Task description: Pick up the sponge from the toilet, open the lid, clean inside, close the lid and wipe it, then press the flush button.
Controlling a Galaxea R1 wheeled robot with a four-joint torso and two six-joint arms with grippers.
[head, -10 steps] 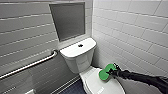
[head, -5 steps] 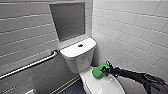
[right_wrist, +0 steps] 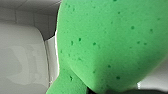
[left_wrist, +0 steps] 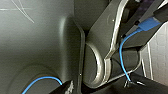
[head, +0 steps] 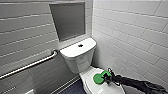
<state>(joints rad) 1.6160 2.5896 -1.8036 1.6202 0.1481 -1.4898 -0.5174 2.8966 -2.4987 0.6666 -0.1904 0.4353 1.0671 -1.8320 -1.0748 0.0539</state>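
Note:
The white toilet (head: 79, 58) stands in the corner with its lid (head: 93, 88) down. The bright green sponge (head: 99, 77) rests on the middle of the lid, and my right gripper (head: 108, 77) is shut on it, its dark arm coming in from the lower right. On top of the tank sits the dark round flush button (head: 80, 45). In the right wrist view the sponge (right_wrist: 107, 45) looms large and close, with white toilet ceramic (right_wrist: 22, 57) beside it. The left wrist view looks at the robot's own dark body and blue cable, with nothing held.
A steel grab bar (head: 30, 65) runs along the tiled left wall. A grey recessed panel (head: 68, 21) sits above the tank. The tiled right wall (head: 130, 42) stands close beside the toilet. Dark floor (head: 75, 88) shows left of the bowl.
My right gripper slid the sponge a little to the left across the lid, then slightly toward the lid's front. The toilet and the view have stayed put.

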